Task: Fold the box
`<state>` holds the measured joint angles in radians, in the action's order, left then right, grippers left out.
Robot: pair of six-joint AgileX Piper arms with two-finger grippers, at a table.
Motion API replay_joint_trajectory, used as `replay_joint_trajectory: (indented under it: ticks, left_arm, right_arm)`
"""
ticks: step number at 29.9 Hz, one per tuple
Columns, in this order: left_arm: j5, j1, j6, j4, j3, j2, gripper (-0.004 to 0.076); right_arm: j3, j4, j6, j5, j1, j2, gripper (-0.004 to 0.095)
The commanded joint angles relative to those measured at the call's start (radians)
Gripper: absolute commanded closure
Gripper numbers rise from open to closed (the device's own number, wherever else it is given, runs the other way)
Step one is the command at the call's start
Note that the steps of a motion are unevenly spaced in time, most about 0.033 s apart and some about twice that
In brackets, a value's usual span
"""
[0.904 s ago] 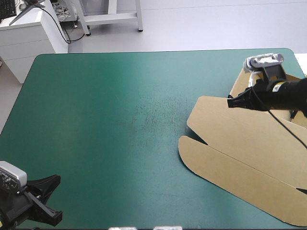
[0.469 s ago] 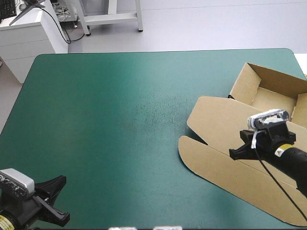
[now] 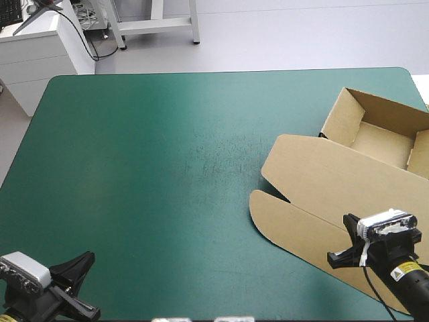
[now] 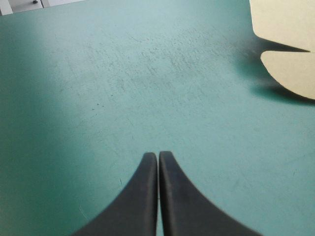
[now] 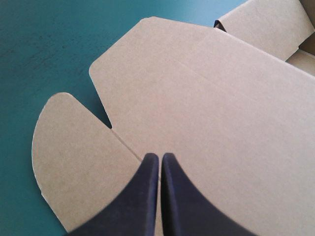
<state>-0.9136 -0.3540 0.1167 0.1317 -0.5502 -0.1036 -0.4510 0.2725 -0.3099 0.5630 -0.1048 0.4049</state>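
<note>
You see your right end effector [image 5: 159,157] closed to a pointed arch. The brown box [image 5: 206,113] spreads its flat lid beneath and ahead, a raised wall farther ahead, teal-green worktop [image 5: 44,44] beside.

Teal-green table [image 3: 134,168], brown box [image 3: 322,178] lying near right edge

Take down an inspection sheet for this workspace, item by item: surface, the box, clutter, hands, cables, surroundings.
Surface: teal-green cover, with faint scuffs near the middle.
Job's things: brown box on the table's right side. The tray is open with its walls raised at the far right corner. The lid lies flat on the cover, toward the near edge.
Clutter: nothing seen.
Hands: left hand shut and empty, over bare cover by the near left corner. Right hand shut and empty, over the lid.
Cables: a black one at the right hand, others by the white cabinet at the far left.
Surroundings: grey floor, a white cabinet and a white metal frame beyond the far edge.
</note>
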Motion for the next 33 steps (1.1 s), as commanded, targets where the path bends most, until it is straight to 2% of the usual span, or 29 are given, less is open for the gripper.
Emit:
replay_joint_trajectory:
  ticks: [1, 16, 25, 33]
  left_arm:
    - [0.076, -0.004, 0.020, 0.015, -0.007, -0.016, 0.0732]
    - [0.075, -0.004, 0.020, 0.023, 0.032, -0.005, 0.0732]
    - [0.051, -0.004, 0.018, 0.017, 0.032, 0.122, 0.0732]
    - [0.054, -0.004, 0.018, 0.021, 0.047, 0.126, 0.0732]
  right_arm:
    - [0.027, 0.005, 0.002, -0.077, -0.002, -0.054, 0.0908]
    - [0.052, 0.035, 0.074, 0.019, -0.002, -0.279, 0.0908]
    - [0.052, 0.031, 0.076, 0.044, -0.002, -0.302, 0.0927]
    - [0.052, 0.034, 0.076, 0.048, -0.002, -0.302, 0.0927]
